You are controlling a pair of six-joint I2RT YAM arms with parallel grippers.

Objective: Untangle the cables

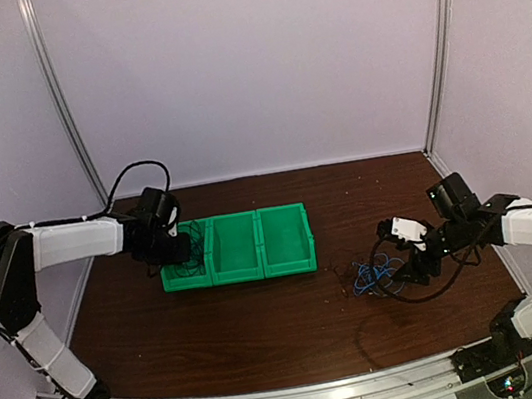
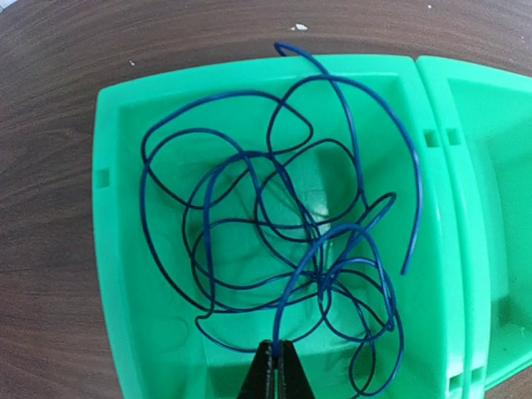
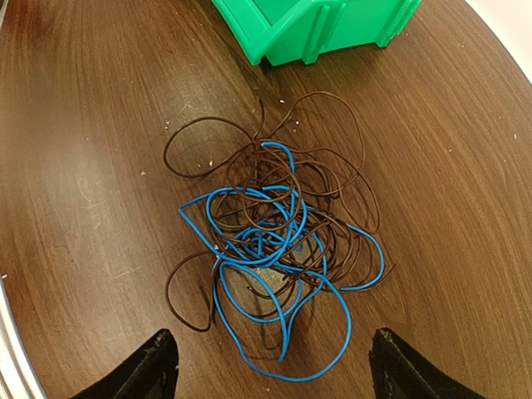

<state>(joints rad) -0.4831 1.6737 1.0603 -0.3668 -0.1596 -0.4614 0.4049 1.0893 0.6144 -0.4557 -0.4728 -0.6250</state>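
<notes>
Left wrist view: we are clamping our left pincer (image 2: 273,370) on a dark blue cable (image 2: 249,158) in the green bin (image 2: 112,249), separating it; our right pincer (image 3: 278,359) is hovering spread over the tangle (image 3: 266,241) on the tabletop (image 3: 83,166).

One dark blue cable (image 2: 321,281) is lying in loose, overlapping loops across the floor of the left compartment of the green bin (image 2: 112,249); one strand is rising into the pinched-together fingers of the left gripper (image 2: 274,366), and a free end is curling over the far rim. The remaining cables (image 3: 266,241) are sitting as one knotted heap on the table (image 3: 100,208) near the bin's right end, a bright blue wire (image 3: 258,245) threading through thin dark brown-black wires (image 3: 332,179) that are looping out around it.
</notes>
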